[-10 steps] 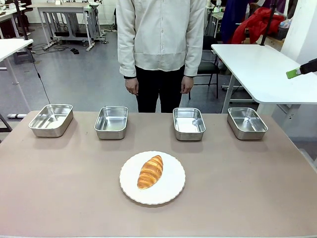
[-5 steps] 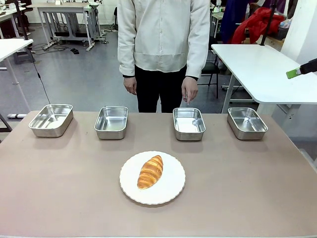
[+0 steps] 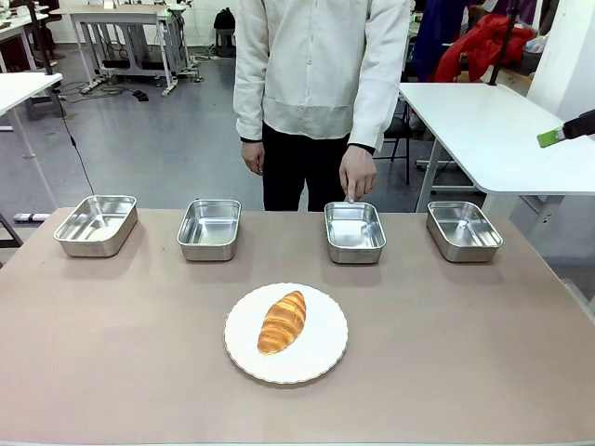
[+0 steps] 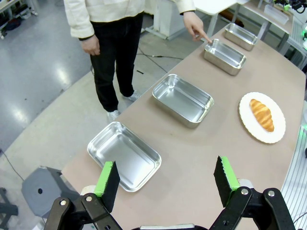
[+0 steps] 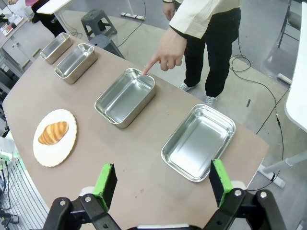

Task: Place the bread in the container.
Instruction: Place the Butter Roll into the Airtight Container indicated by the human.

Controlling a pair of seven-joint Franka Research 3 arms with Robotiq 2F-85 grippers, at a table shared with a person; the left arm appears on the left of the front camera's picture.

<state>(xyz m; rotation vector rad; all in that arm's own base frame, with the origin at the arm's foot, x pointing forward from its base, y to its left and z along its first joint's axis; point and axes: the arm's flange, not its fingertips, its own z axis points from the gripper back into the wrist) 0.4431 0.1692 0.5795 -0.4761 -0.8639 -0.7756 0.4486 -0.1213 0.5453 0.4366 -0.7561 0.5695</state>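
Note:
The bread (image 3: 282,321), a golden-brown croissant, lies on a round white plate (image 3: 316,358) at the table's near middle. It also shows in the left wrist view (image 4: 262,114) and the right wrist view (image 5: 53,132). Across the far side stands a row of steel trays. A person's hand (image 3: 357,175) points a finger at the far rim of the container (image 3: 354,230), third from the left. My left gripper (image 4: 166,182) is open above the table's left end. My right gripper (image 5: 162,182) is open above the right end, and its green pad (image 3: 550,137) pokes in at the picture's right edge.
The other trays sit at the far left (image 3: 96,225), left of middle (image 3: 209,229) and far right (image 3: 463,230). The person stands at the far edge. A white table (image 3: 483,121) stands behind on the right.
The person has stepped slightly right and brought one hand forward, its finger now pointing down at the third tray's far rim. Bread, plate and grippers have not moved.

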